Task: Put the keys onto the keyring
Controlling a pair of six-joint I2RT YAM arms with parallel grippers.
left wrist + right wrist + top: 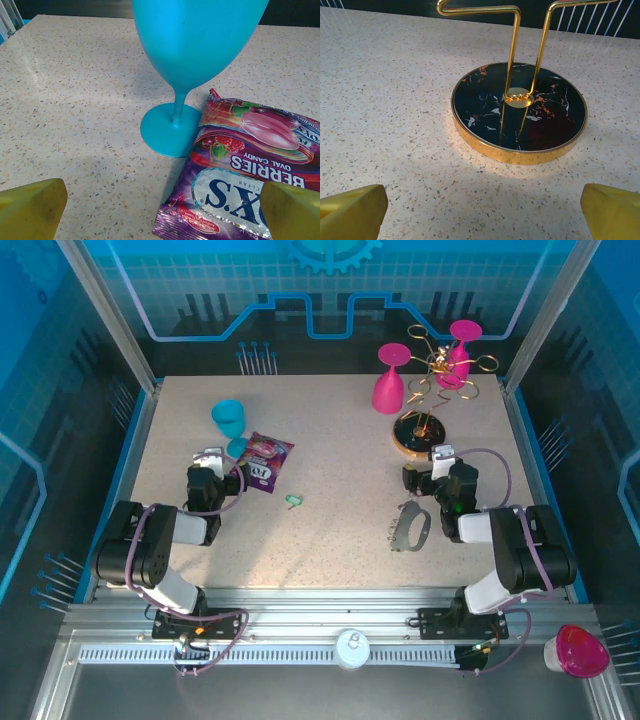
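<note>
Fumbling looms: the keyring lies flat beside our right arm, the green-tagged key mid-table, tiny and easily skidded. Farther out, our left claw and right claw gape empty, facing a snack packet and gold rack.

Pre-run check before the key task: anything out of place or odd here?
A pink goblet lies off the table, on the frame at the near right corner. A second pink goblet stands rim-down beside the gold rack. The green-tagged key and the keyring lie flat and apart; nothing spilled.
</note>
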